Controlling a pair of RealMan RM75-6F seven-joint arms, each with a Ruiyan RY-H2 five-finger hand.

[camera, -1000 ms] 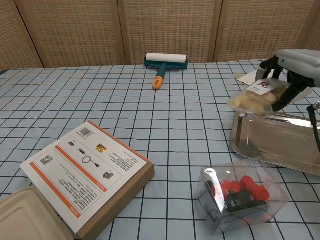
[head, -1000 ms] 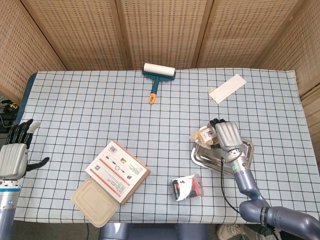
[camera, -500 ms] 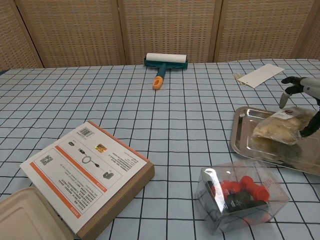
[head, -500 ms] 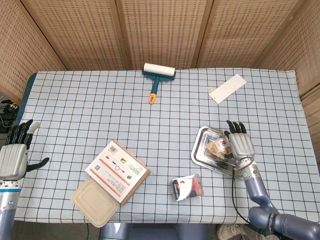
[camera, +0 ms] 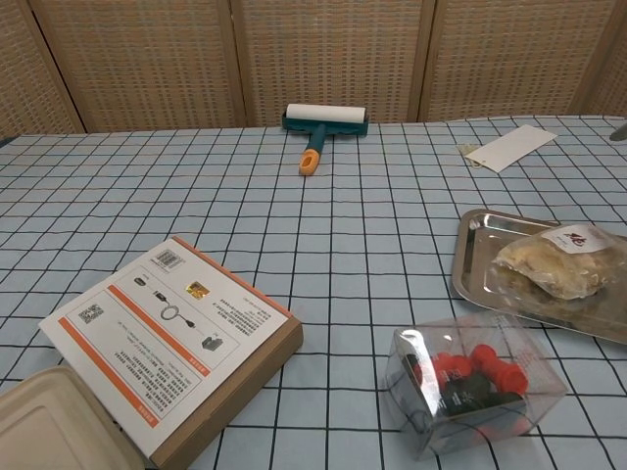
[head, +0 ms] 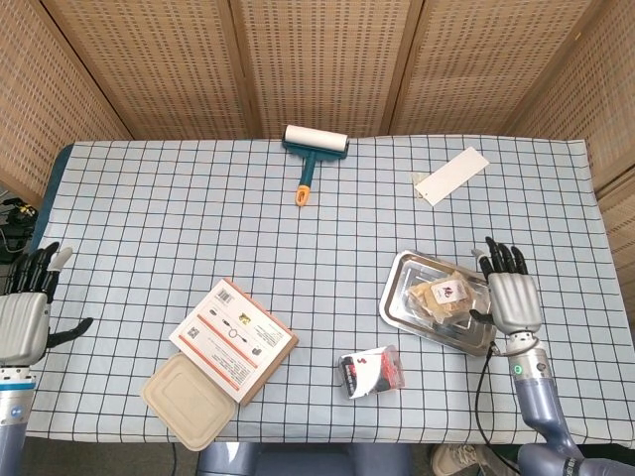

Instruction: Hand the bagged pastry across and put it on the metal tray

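Now the clear-bagged, pale-brown pastry [camera: 556,262] with a small white label lies on the shiny rectangular metal tray [camera: 472,262], the right hand [head: 512,297] beside it and the left hand [head: 24,315] both spread-fingered, holding nothing.

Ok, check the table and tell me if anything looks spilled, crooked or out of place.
Nothing stands out. The bagged pastry lies inside the metal tray, nothing spilled. The right hand is beside the tray, holding nothing. The lint roller, paper slip and boxes lie flat.
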